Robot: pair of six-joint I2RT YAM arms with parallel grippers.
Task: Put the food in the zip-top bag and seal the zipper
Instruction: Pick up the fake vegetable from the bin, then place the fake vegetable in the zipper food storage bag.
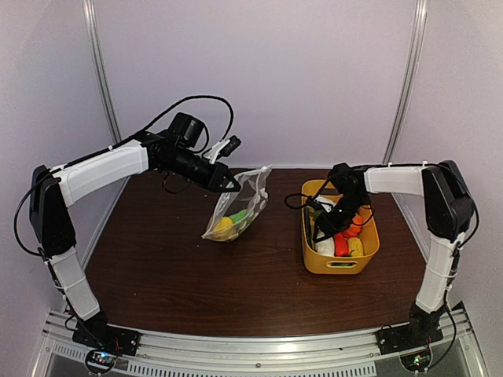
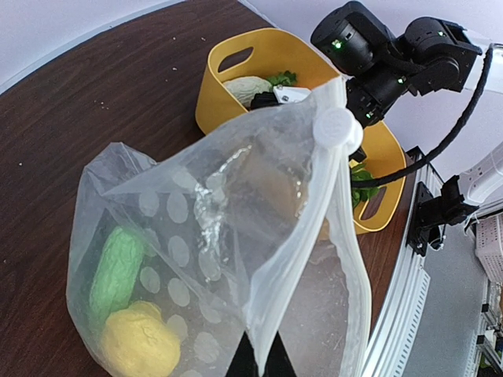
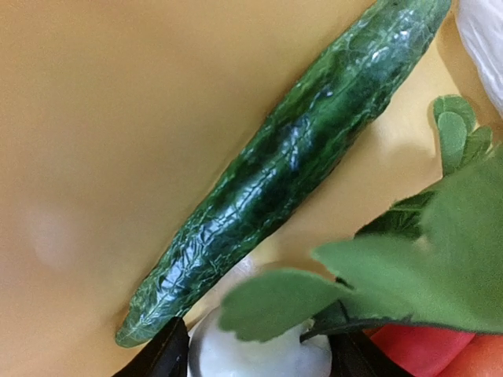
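Note:
My left gripper (image 1: pixel 228 184) is shut on the mouth edge of the zip-top bag (image 1: pixel 237 206) and holds it up, its bottom on the table. In the left wrist view the fingertips (image 2: pixel 245 363) pinch the bag's (image 2: pixel 236 236) rim. The zipper strip runs up to the white slider (image 2: pixel 336 126). A green piece (image 2: pixel 114 271) and a yellow piece (image 2: pixel 140 344) of food lie inside. My right gripper (image 1: pixel 321 229) is down in the yellow basket (image 1: pixel 369 255). Its jaws (image 3: pixel 259 357) close on a white toy vegetable (image 3: pixel 236 353) with green leaves (image 3: pixel 409 267), beside a dark green cucumber (image 3: pixel 291 169).
The basket (image 2: pixel 251 59) also holds red and orange pieces (image 1: pixel 346 236) and a yellow one (image 1: pixel 356 247). It stands right of the bag on the brown table (image 1: pixel 173 267). White walls with metal posts close in the back and sides.

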